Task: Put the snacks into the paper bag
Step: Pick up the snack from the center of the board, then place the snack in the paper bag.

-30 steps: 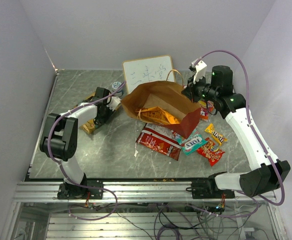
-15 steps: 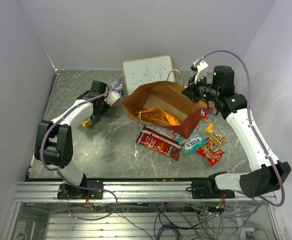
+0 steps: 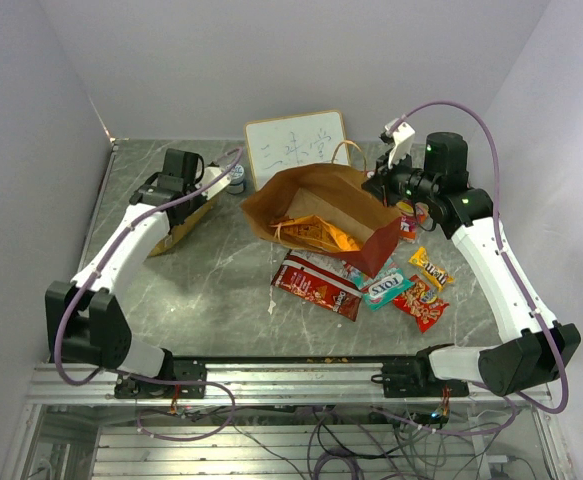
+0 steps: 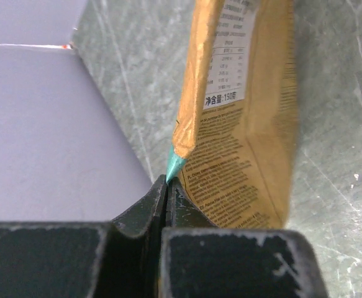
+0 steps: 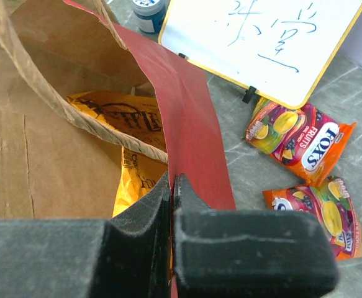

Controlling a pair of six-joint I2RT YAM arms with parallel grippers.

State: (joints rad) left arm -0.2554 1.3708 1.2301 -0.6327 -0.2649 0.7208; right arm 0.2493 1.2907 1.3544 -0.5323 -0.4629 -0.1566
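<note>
Over the last second the left arm has unfolded and risen, and the left gripper (image 4: 166,186), jaws clenched on the teal corner of a gold packet (image 4: 255,124), has drawn it up off the table (image 3: 221,290) at the far left; its lower end may still touch, as the top view is unclear there. The right gripper (image 5: 171,186) has not moved, pinching the bag (image 5: 187,124) by its red rim to hold the mouth open. I judge the packet ready to swing across; the red chip bag (image 3: 316,285) and others wait outside
</note>
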